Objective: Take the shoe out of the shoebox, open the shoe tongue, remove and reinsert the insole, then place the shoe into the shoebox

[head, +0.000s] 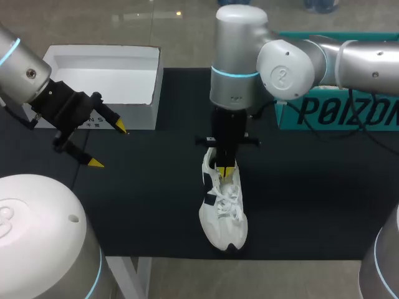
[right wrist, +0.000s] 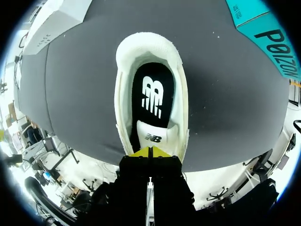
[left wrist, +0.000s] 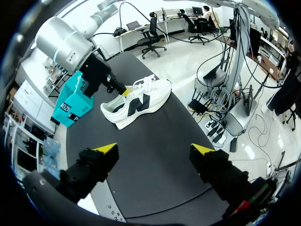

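Now right claw [head: 227,168] clenched, tips together at tongue [right wrist: 153,136] of white sneaker [head: 223,215] on bench [head: 156,205]; left claw [head: 108,146] released, well apart.

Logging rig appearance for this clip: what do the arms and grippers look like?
The left arm and right arm are glossy silver-grey, with rounded joints and thin cyan light rings; the right one's round joint cap bears an embossed mark. The left gripper and right gripper are black, with wedge-shaped yellow fingertips. A thin black cable loops by the left wrist.
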### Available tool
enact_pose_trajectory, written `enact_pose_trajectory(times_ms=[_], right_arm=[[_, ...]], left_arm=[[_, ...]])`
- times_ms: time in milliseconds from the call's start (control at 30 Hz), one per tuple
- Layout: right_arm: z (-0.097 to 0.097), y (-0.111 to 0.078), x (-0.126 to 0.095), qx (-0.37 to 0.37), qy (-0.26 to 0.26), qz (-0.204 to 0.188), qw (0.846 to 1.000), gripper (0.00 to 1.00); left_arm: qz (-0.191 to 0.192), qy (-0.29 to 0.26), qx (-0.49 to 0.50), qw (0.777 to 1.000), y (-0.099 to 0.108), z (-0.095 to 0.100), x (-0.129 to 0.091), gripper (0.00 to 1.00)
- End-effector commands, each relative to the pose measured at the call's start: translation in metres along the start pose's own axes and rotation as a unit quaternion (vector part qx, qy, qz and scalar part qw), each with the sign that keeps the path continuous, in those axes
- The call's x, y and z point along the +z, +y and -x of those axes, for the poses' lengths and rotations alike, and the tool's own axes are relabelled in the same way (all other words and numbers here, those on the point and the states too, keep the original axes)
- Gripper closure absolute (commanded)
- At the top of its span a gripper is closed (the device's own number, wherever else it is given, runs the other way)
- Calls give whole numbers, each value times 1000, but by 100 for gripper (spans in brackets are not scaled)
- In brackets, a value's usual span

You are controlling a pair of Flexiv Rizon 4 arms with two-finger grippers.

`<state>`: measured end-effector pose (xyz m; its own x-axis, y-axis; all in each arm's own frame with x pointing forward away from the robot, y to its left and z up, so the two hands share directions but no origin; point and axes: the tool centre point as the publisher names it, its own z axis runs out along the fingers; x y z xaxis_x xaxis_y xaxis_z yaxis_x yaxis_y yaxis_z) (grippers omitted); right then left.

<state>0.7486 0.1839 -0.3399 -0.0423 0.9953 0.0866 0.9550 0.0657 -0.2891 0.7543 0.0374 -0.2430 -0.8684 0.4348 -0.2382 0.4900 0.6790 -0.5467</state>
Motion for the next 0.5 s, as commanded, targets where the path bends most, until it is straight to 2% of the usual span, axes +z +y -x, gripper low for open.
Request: enact_pose_trajectory(times_ms=[33,133,167,200,233,267,300,333,367,500], right_arm=[[0,-4,-29,-25,-19,12,999,100],[5,-1,-37,-101,-42,21,994,100],[5,1,-38,-148,-50,15,988,100],[4,1,-39,-178,-91,13,980,100],[1,0,-39,-238,-124,3,963,100],[-1,-1,-40,-253,-125,-12,959,100],[3,1,-43,-235,-123,-7,964,100],[5,0,-50,-235,-105,10,966,53],[5,0,-50,-235,-105,10,966,0],[5,0,-50,-235,-105,10,966,0]], left_arm=[[2,1,0,1000,0,1,0,0],[2,1,0,1000,0,1,0,0],[2,1,0,1000,0,1,0,0],[2,1,0,1000,0,1,0,0],[2,1,0,1000,0,1,0,0],[2,1,0,1000,0,1,0,0],[2,1,0,1000,0,1,0,0],[2,1,0,1000,0,1,0,0],[2,1,0,1000,0,1,0,0],[2,1,0,1000,0,1,0,0]])
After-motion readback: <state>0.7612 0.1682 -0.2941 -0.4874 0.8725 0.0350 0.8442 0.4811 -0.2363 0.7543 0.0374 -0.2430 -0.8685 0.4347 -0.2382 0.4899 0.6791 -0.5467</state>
